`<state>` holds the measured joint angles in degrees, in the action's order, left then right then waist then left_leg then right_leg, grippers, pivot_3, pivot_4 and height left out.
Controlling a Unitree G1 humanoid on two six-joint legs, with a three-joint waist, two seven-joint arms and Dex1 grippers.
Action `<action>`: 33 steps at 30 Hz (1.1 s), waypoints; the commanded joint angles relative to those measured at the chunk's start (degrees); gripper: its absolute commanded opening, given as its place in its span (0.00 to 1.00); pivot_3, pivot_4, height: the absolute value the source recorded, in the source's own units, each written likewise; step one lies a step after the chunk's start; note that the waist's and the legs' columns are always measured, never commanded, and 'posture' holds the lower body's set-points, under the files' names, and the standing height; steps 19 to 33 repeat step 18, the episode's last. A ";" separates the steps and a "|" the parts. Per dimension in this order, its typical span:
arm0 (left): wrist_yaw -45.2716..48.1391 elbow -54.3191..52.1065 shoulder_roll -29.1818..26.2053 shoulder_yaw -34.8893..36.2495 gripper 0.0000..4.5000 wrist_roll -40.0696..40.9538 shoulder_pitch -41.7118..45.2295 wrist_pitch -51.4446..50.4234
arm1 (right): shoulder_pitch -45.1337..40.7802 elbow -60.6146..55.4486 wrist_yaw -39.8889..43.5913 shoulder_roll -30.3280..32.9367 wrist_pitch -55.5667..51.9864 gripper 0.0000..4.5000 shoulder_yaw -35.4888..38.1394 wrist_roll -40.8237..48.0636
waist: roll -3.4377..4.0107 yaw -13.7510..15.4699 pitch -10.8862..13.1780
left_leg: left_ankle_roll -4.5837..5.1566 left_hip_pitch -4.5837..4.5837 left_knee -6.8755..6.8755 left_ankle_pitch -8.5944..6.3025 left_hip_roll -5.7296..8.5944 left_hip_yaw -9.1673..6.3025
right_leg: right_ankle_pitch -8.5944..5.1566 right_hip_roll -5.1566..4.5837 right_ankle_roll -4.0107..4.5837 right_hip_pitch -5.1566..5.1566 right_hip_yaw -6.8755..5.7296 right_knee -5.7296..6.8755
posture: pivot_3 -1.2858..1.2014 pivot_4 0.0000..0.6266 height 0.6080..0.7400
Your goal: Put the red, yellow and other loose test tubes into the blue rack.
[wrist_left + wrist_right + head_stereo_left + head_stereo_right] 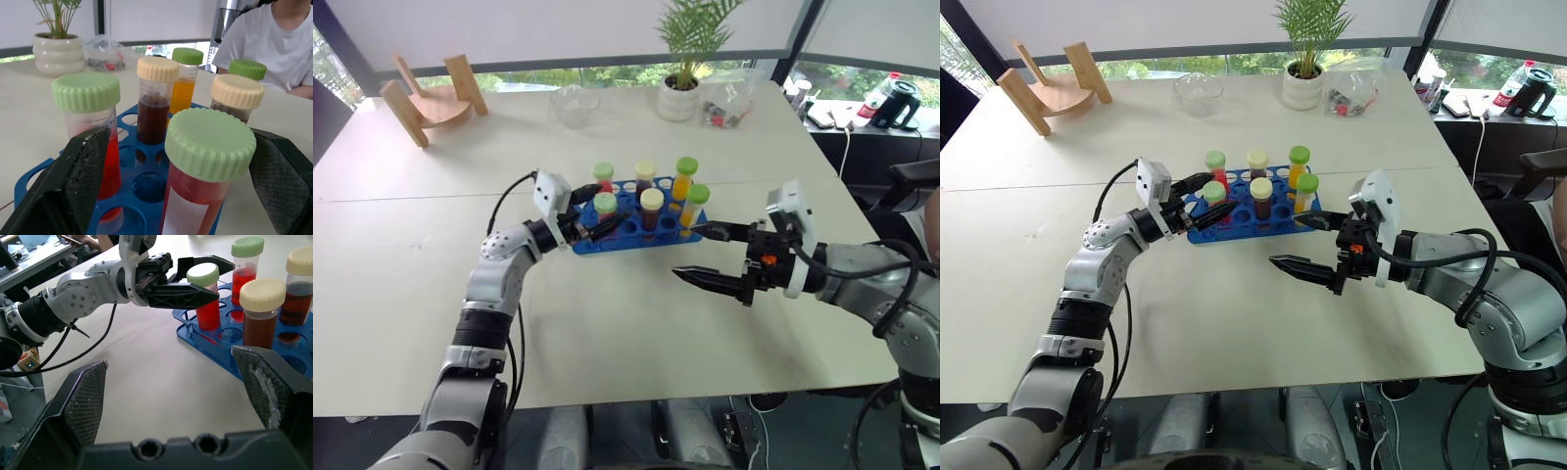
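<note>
1. Table [607, 323]: pale, wide surface carrying every item below.
2. Wooden stand [429, 98]: at the far left corner of the table, well apart from the rack.
3. Left gripper [195, 281]: at the left end of the blue rack, its two black fingers spread to either side of the nearest tube. In the left wrist view a gap shows between the left finger and that tube's cap, so the jaws stand open around the tube and do not clamp it.
4. Red tube [200, 176]: light green cap, red liquid, upright in a hole at the rack's near left end, between the left gripper's fingers.
5. Blue rack [641, 235]: lies flat at mid-table and holds six capped tubes, all upright. These include a second red tube [93, 142] with a green cap, two dark brown tubes [651, 209] with cream caps, and two orange tubes [682, 181] with green caps. Several holes are empty.
6. Glass bowl [575, 104]: clear, at the far side of the table.
7. Potted plant [681, 88]: white pot, right of the bowl, with a clear bag [729, 103] just beside it.
8. Right gripper [710, 257]: near the rack's right end, pointing towards it, jaws wide apart and holding nothing.
9. Person [274, 44]: white shirt, seated beyond the table.
</note>
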<state>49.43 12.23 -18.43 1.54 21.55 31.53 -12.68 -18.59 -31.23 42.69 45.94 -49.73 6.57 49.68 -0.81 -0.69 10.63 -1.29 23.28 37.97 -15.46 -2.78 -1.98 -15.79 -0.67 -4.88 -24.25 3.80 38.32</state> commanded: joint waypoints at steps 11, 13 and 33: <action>9.33 -35.45 -31.83 12.07 0.99 14.10 -30.28 -26.67 | 18.58 3.36 7.73 5.23 5.10 1.00 4.57 -5.35 | 0.05 0.16 0.03 | 0.27 -0.10 -0.03 -0.17 -0.07 0.15 | -0.13 -0.04 0.15 0.14 0.05 -0.20 | 0.52 0.24 1.00; 10.46 -34.17 -32.61 12.25 0.99 11.77 -34.92 -23.53 | 18.13 4.25 8.10 4.50 5.79 1.00 3.67 -5.90 | 0.04 0.00 0.03 | 0.26 -0.14 0.00 -0.16 -0.06 0.17 | -0.23 -0.04 0.34 0.19 0.06 -0.22 | 0.52 0.24 1.00; 8.02 -29.91 -30.53 11.86 0.99 10.35 -35.60 -21.53 | 16.60 6.14 8.87 3.73 6.73 1.00 1.87 -7.44 | 0.04 0.05 0.03 | 0.26 -0.23 -0.02 -0.16 -0.09 0.24 | -0.23 0.01 0.32 0.20 0.16 -0.20 | 0.52 0.24 1.00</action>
